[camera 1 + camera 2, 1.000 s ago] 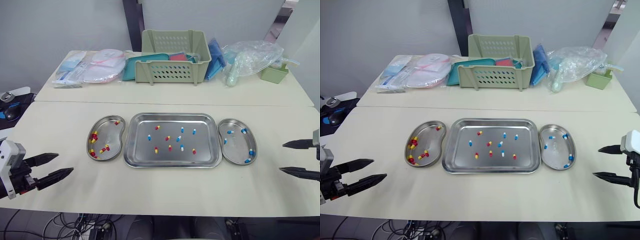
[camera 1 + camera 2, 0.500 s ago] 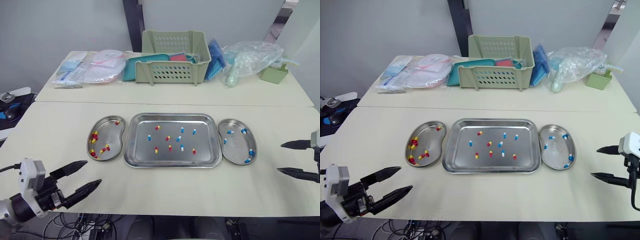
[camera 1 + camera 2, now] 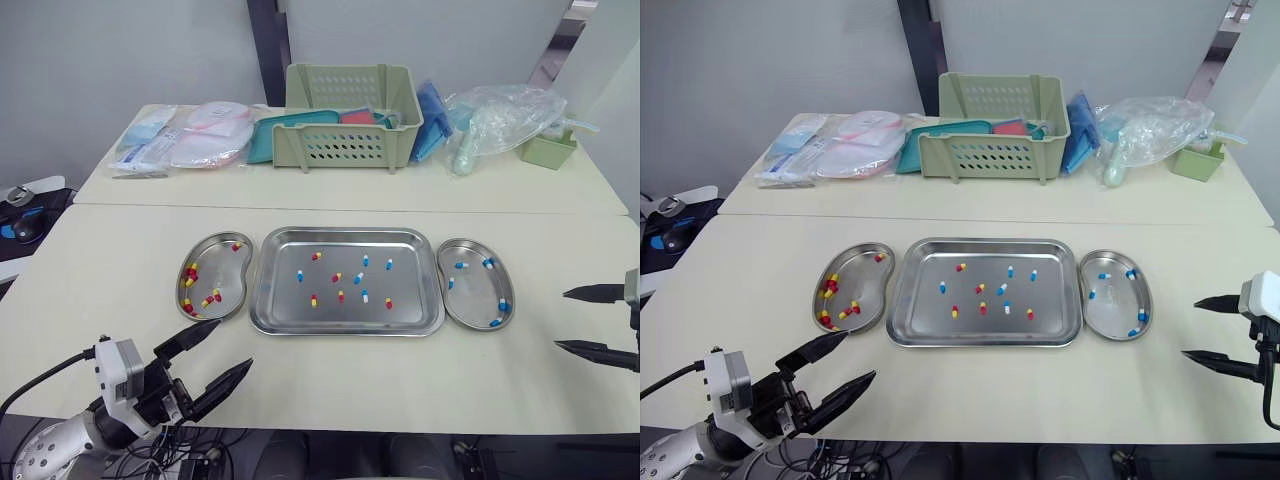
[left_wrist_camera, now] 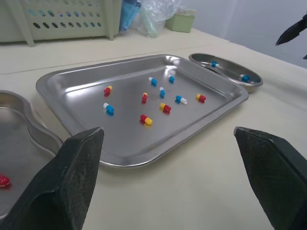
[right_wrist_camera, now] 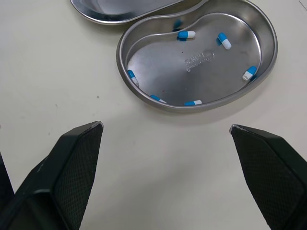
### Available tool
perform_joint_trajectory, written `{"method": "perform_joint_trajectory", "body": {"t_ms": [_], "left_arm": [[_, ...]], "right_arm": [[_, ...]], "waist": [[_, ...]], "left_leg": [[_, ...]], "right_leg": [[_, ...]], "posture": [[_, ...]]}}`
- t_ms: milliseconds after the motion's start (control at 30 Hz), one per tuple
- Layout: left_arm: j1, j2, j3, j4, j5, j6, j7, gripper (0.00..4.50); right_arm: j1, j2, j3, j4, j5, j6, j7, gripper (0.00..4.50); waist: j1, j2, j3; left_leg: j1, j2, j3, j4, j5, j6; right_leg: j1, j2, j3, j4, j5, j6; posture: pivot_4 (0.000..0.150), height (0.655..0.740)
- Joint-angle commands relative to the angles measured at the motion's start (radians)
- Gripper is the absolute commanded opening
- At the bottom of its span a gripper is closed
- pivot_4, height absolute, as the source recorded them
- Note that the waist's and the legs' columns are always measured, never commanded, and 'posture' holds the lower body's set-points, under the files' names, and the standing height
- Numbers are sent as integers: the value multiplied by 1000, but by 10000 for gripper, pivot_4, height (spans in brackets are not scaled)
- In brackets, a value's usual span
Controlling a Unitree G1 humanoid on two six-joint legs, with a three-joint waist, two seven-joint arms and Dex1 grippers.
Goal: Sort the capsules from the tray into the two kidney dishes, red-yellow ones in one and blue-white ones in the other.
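Cream laminate covers the table (image 3: pixel 120 270), and on it the steel tray (image 3: pixel 345 330) lies crosswise between the two kidney dishes, each just beside one of its short ends. The left kidney dish (image 3: pixel 222 270) holds the sorted red-yellow capsules (image 3: pixel 190 272), and the right kidney dish (image 3: pixel 472 290) holds the sorted blue-white capsules (image 3: pixel 460 265). About ten capsules of both colours are scattered over the tray floor, so the sort looks roughly half done. The left gripper (image 3: pixel 232 345) hovers low over the table's near edge, angled toward the tray with its fingers spread wide and nothing between them. The right gripper (image 3: pixel 561 319) hangs out past the right dish, likewise spread and empty. The step in hand appears to be the right arm's reach for a blue-white capsule. The one near the tray's back right seems the best choice, being closest and apart from its neighbours. The fingers would do well to narrow before descending, straddle the capsule across its short side, and close gently, since a smooth capsule is likely to skid on polished steel. The blue-white one (image 3: pixel 298 274) beside it should be left undisturbed. The lift must clear the tray rim, and the release should be low over the right dish. A small embossed stamp (image 5: pixel 197 58) marks the right dish's floor, but its letters cannot be read.
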Motion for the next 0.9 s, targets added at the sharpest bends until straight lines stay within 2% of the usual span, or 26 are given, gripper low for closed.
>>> {"method": "perform_joint_trajectory", "body": {"t_ms": [33, 233, 333, 533, 667, 900], "left_arm": [[-1, 2, -7, 4, 13, -48, 16, 45000], [26, 6, -30, 41, 39, -108, 2, 45000], [26, -12, -44, 50, 43, -131, 21, 45000], [38, -26, -62, 71, 56, -179, 37, 45000], [42, -26, -55, 115, 61, -220, 24, 45000], [19, -6, -56, 148, 53, -252, 13, 45000]], "right_arm": [[-35, -5, -41, -72, 59, 54, -16, 44819], [-152, -1, 13, -220, 170, 167, -80, 44819], [-298, 25, 117, -343, 280, 264, -176, 44819], [-463, 98, 322, -469, 328, 374, -324, 44819], [-594, 194, 510, -510, 294, 461, -450, 44819], [-688, 330, 683, -465, 190, 460, -535, 44819]], "waist": [[0, 0, 0], [0, 0, 0], [-2, 0, 0], [4, -2, 1], [1, -1, 1], [2, -2, 1]], "left_leg": [[0, 0, 0, 0, 0, 0], [0, 0, -1, 0, 0, 0], [1, 0, -2, 0, 0, 0], [0, 0, -4, 0, 0, 0], [0, 0, -5, 0, 0, 0], [-1, 0, -6, 0, 0, 0]], "right_leg": [[0, 0, 0, 0, 0, 0], [1, 0, -1, -1, 0, 0], [3, 0, -2, -4, 1, 1], [4, 0, -4, -6, 1, 1], [3, 0, -4, -5, 1, 1], [3, 0, -5, -5, 1, 1]], "posture": [[1500, 7400], [1500, 7400], [1500, 7400], [1500, 7400], [1500, 7400], [1500, 7400]]}}
